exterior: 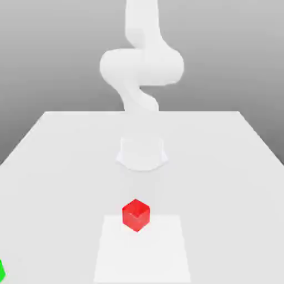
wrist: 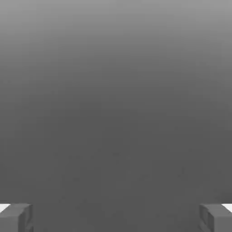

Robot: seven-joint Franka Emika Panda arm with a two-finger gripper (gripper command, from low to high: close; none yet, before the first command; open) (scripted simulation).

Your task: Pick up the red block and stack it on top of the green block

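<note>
Nothing grasped yet: your hand (wrist: 116,217) is spread wide and empty.
The red block (exterior: 136,214) sits free on the counter (exterior: 222,166); the green block (exterior: 1,270) lies well apart at the exterior view's left edge.

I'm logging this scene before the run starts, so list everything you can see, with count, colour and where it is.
red block: one, bright red, on the table near the middle, at the far edge of a paler square patch.
green block: one, bright green, a sliver at the exterior view's left edge, near the bottom.
pale patch: one, lighter white square on the table, nearest the camera.
table: one, white, under everything.
arm: one, white, rising from its base at the far middle of the table.
gripper: one, grey fingertips wide apart, open, holding nothing.
</note>
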